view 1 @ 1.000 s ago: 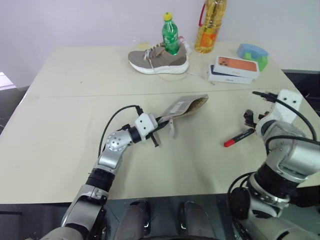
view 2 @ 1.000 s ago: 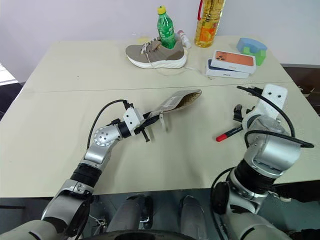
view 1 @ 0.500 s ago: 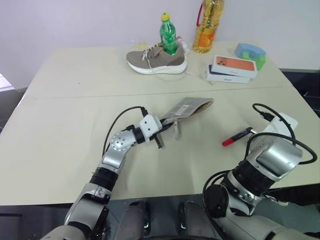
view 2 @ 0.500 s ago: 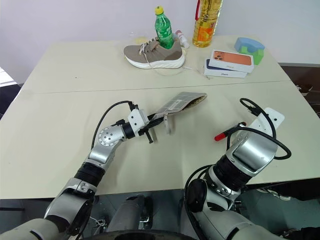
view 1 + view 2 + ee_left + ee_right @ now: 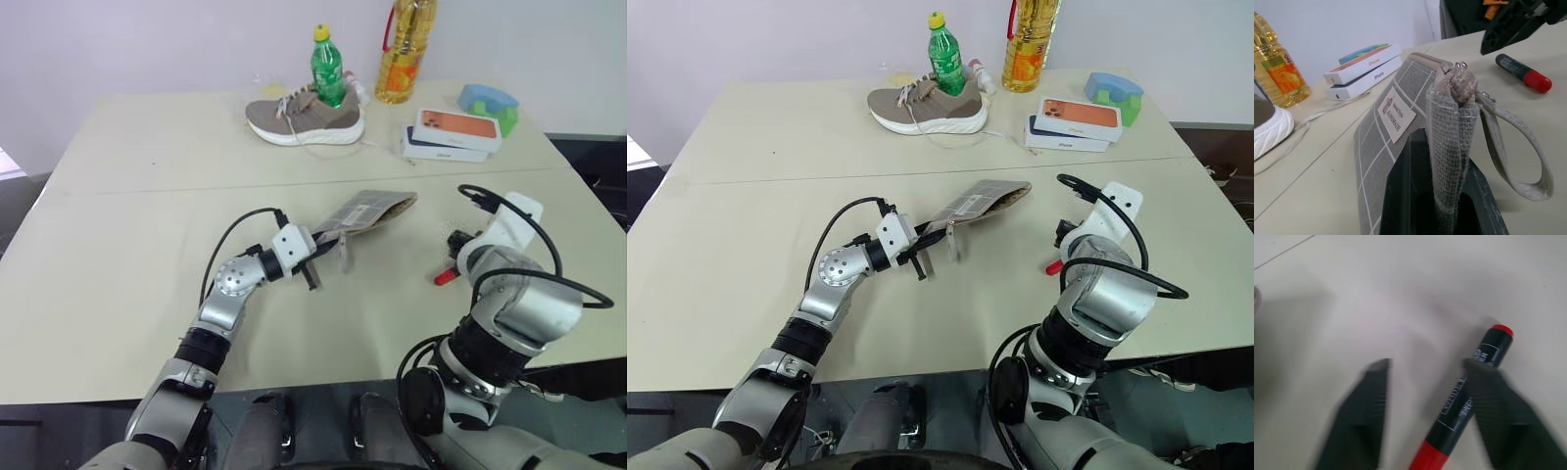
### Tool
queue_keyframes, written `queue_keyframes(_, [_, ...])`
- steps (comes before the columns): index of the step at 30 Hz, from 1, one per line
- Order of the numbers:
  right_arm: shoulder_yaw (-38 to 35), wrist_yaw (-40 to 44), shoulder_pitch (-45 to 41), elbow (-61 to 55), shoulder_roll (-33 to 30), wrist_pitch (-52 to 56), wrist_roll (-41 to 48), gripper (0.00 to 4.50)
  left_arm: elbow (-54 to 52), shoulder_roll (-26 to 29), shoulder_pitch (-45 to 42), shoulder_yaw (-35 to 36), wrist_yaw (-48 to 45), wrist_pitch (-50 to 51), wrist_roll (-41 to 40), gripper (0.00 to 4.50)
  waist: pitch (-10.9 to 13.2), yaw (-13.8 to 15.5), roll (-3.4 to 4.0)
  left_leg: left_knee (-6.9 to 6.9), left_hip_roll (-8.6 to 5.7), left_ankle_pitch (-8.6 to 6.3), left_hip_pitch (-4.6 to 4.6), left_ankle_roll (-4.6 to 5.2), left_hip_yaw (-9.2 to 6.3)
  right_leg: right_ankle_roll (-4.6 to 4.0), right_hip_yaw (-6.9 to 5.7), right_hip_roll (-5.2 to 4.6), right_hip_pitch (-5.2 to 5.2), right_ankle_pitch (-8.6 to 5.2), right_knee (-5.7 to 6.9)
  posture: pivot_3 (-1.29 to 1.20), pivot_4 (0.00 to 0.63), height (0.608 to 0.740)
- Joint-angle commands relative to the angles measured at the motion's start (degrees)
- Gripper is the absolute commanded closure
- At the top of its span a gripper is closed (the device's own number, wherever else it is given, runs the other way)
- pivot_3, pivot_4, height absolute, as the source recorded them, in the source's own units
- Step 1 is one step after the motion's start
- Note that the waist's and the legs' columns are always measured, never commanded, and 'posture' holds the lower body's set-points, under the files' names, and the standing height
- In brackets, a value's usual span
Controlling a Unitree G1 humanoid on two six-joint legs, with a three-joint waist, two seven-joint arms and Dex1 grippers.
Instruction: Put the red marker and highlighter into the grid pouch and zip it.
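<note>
My left gripper (image 5: 315, 247) is shut on one end of the grid pouch (image 5: 367, 209) and holds it tilted above the table's middle. In the left wrist view the pouch (image 5: 1386, 137) shows its white label and its loop pull. The red marker (image 5: 1464, 406) lies flat on the table to the right of the pouch. My right gripper (image 5: 1425, 364) hangs open just over it, with the marker beside one finger (image 5: 1493, 401). From the head, only the marker's red end (image 5: 444, 278) peeks out below my right gripper (image 5: 458, 245). The highlighter is out of view.
Along the table's far edge stand a grey shoe (image 5: 304, 117), a green bottle (image 5: 327, 67), an oil bottle (image 5: 400, 49), stacked phone boxes (image 5: 451, 135) and a blue-green object (image 5: 490, 101). The table's right edge (image 5: 598, 211) runs close to my right arm.
My right gripper has swung in from the marker's right side and now sits over the marker. The left gripper has kept still with the pouch.
</note>
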Motion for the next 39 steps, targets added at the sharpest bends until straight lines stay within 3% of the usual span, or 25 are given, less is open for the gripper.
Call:
queue_keyframes(1, [-3.8,-3.2,-2.2,-0.4,5.1,0.4,-1.2,1.01,-1.4,-0.1,-0.6,0.7,0.4,-1.0,-0.7,4.50,0.0,0.1,0.00,0.00,0.00,0.00,0.00,0.00,0.00,0.00,0.00,0.00,0.00,0.00,0.00,0.00,0.150,0.740])
queue_keyframes(7, [-12.5,-4.8,-3.6,2.8,13.4,0.4,-1.2,1.01,-1.2,0.1,-0.5,0.8,0.2,-1.2,-1.0,4.50,0.0,0.0,0.00,-0.02,-0.01,0.00,-0.01,0.00,0.01,0.00,0.00,0.00,0.00,0.00,-0.02,0.00,0.150,0.740])
queue_keyframes(13, [-13.3,-3.8,-3.8,5.6,12.7,0.4,1.2,1.01,-1.2,0.1,-0.5,0.8,0.4,-1.3,-0.9,4.50,0.0,-0.1,-0.01,-0.04,0.01,0.00,0.00,0.00,0.01,0.00,0.00,0.00,0.00,0.00,-0.03,0.00,0.150,0.740])
queue_keyframes(16, [-13.6,-3.4,-3.9,6.5,11.8,0.4,2.2,1.86,-1.3,0.2,-0.4,0.8,0.6,-1.3,-0.9,4.50,0.0,-0.1,-0.01,-0.04,0.01,0.00,0.01,0.00,0.01,0.00,0.00,0.00,0.01,0.00,-0.04,0.00,0.150,0.740])
queue_keyframes(21, [-13.5,-3.5,-4.5,6.5,10.8,0.4,3.0,4.23,-1.4,0.4,-0.4,1.0,0.8,-1.3,-0.8,4.50,0.0,-0.3,-0.02,-0.05,0.05,0.00,0.03,0.00,0.01,0.00,0.00,0.04,0.01,0.00,-0.03,0.00,0.150,0.740])
queue_keyframes(25, [-9.4,-1.7,-3.3,6.4,7.1,0.4,5.9,4.23,-1.2,0.5,-0.6,1.0,1.1,-1.4,-0.8,4.50,0.0,-0.4,-0.02,-0.04,0.05,0.00,0.03,0.00,0.01,0.00,0.01,0.04,0.01,0.00,-0.04,0.00,0.150,0.740])
queue_keyframes(29, [2.0,5.7,-0.5,4.8,-3.3,-1.5,13.3,4.23,-0.7,0.9,-1.2,1.6,1.3,-1.3,-1.1,4.50,0.0,-0.4,0.08,-0.10,0.06,0.00,0.03,0.00,0.01,0.00,0.02,0.04,-0.04,0.00,-0.04,0.00,0.150,0.740])
queue_keyframes(32, [21.3,14.9,4.9,2.6,-20.8,-12.9,16.1,4.23,-0.2,1.4,-1.9,2.8,1.2,-0.8,-2.3,4.50,0.1,0.2,0.15,-0.12,0.00,-0.01,-0.03,0.02,-0.04,0.00,0.01,0.00,0.01,-0.01,-0.20,0.00,0.150,0.740])
queue_keyframes(34, [34.9,23.2,9.2,1.0,-37.3,-30.8,12.0,4.23,0.0,2.2,-2.4,3.6,0.4,-0.5,-3.3,4.50,0.1,0.2,0.13,-0.12,-0.04,-0.06,-0.03,0.11,-0.05,0.01,0.00,-0.02,0.11,-0.01,-0.41,0.00,0.150,0.740])
queue_keyframes(37, [43.0,29.4,12.8,1.3,-50.6,-46.8,8.9,4.23,0.3,3.0,-2.8,4.4,-0.5,-0.3,-4.0,4.50,0.2,-0.1,0.04,-0.09,-0.18,-0.17,-0.04,0.29,-0.01,0.20,0.05,-0.11,0.19,-0.12,-0.55,0.00,0.150,0.740])
queue_keyframes(39, [44.1,31.5,14.4,2.4,-54.5,-52.8,8.6,4.23,0.2,3.5,-2.9,4.8,-1.1,-0.2,-4.4,4.50,0.2,-0.2,-0.09,-0.08,-0.16,-0.18,-0.03,0.30,0.01,0.31,0.07,-0.11,0.22,-0.18,-0.55,0.00,0.150,0.740])
